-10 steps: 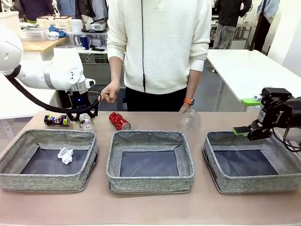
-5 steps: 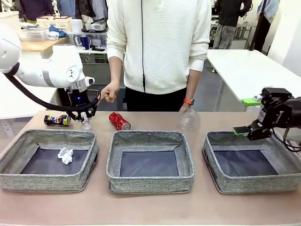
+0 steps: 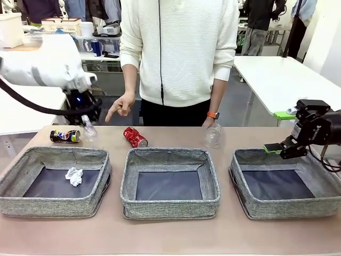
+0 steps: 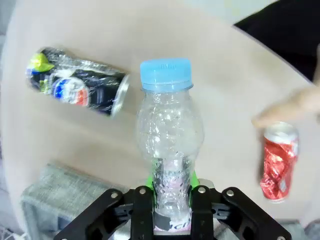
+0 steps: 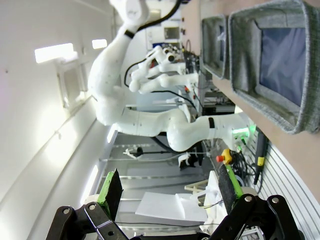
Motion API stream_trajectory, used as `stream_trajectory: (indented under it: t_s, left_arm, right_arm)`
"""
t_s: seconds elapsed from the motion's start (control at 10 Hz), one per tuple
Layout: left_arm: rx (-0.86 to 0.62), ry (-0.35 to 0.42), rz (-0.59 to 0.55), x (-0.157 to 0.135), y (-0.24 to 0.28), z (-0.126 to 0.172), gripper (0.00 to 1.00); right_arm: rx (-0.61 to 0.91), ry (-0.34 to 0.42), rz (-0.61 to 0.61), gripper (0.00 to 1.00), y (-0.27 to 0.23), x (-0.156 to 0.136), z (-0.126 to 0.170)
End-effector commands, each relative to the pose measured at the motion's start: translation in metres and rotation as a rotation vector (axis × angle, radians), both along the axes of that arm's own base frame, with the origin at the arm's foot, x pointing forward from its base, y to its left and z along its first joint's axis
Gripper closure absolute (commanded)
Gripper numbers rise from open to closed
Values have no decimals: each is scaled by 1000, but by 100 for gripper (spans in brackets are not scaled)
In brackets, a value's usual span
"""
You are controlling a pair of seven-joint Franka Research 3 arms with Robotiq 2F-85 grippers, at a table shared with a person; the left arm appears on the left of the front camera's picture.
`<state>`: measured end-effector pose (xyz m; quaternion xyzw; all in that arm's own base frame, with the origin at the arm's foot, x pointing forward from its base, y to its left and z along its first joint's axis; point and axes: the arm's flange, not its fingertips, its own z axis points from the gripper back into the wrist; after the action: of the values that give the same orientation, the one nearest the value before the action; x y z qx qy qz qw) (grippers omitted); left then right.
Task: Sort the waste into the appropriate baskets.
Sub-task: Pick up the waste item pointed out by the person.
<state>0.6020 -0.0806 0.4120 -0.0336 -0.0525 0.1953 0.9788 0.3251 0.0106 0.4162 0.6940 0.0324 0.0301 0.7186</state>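
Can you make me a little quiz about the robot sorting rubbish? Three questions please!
1. Pick one: the left end effector holds A) a banana peel, B) a clear plastic bottle, C) a glass jar.
2. True or false: the paper ball lies in the middle basket.
3. How many crushed cans lie on the table?
Key: 1 B. 2 False: it lies in the left basket. 3 Two: a dark can and a red can.
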Motion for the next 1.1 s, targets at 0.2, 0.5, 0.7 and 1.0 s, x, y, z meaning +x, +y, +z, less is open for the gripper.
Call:
stream_trajectory:
  t_s: [0.2, 0.5, 0.7, 1.0]
  left_arm:
    - [-58, 155, -229, -140, -5, 109, 100]
    - [-160, 178, -257, -221, -47, 125, 100]
    - [208, 157, -311, -199, -48, 93, 100]
    - [11, 205, -348, -224, -58, 109, 77]
  right_arm:
    - [23, -31, -4, 0, 2, 2, 1]
    - [23, -31, -4, 0, 2, 2, 1]
    - [23, -31, -4, 0, 2, 2, 1]
    - [23, -31, -4, 0, 2, 2, 1]
